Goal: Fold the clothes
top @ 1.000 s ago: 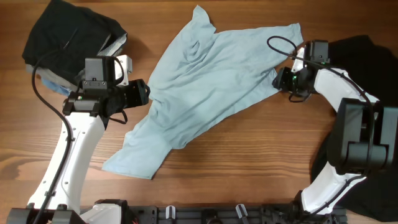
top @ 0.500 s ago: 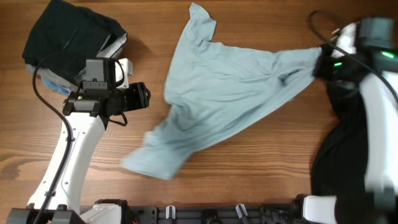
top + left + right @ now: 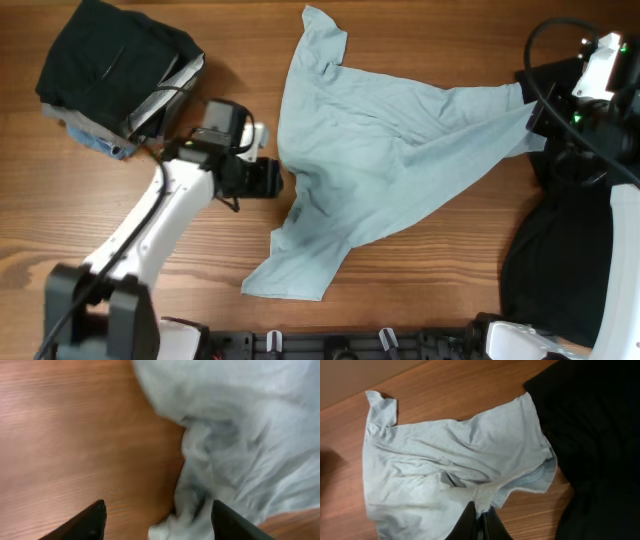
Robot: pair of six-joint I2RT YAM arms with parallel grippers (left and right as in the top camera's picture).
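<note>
The limp, light T-shirt [image 3: 380, 150] has been dragged across the desk [image 3: 430, 280], one edge pinched in the right gripper [image 3: 482, 510], the bunched side best taken by the open left gripper [image 3: 159, 519].

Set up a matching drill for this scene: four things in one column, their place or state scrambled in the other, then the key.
Things:
1. pale blue T-shirt
2. black garment
3. left gripper
4. right gripper

Places and states:
A. shut on a pinch of the T-shirt
B. spread, crumpled, across the middle of the table
C. open, at the T-shirt's edge
D. dark heap at the table's right end

Pairs: 1-B; 2-D; 3-C; 4-A.
</note>
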